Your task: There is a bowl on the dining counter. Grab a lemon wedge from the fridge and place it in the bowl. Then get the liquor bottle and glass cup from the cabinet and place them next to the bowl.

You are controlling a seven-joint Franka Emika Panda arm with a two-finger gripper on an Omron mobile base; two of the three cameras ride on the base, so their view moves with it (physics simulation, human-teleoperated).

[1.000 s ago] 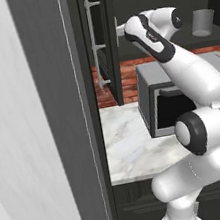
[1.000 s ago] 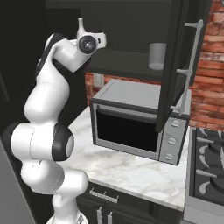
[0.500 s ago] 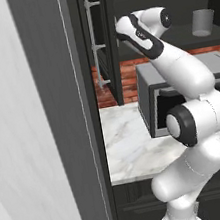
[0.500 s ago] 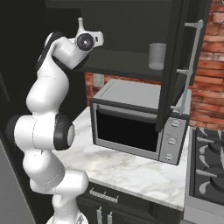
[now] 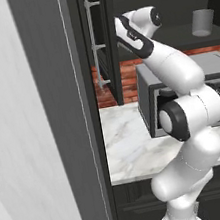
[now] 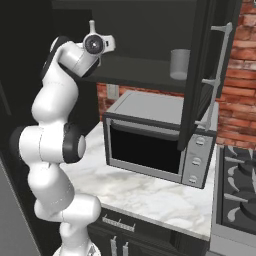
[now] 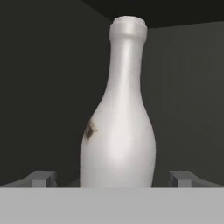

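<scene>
Pale, glossy and tall, the liquor bottle stands upright on the cabinet shelf, straight ahead of the gripper, with a small brown mark on its lower body. The jaws stand wide, one fingertip on each side of the bottle's broad base, and they hold nothing yet.

The main risk, as I judge it, is tipping. The bottle is narrow at the neck and heavy-looking low down, so a fingertip that catches its side before the jaws close could push it over or shove it deeper into the dark cabinet. A grip that closes on the curved, smooth body could also slide upward toward the taper and lose hold as the bottle is drawn out.

Around it, the glass cup sits on the same shelf well apart to the right, so it is not in the way of this reach. The open cabinet door hangs over the microwave, which stands on the marble tabletop right under the shelf; pulling the bottle out low could knock it against the shelf edge or the microwave top. A tall dark panel stands close on the arm's left, leaving little room to swing that way.
</scene>
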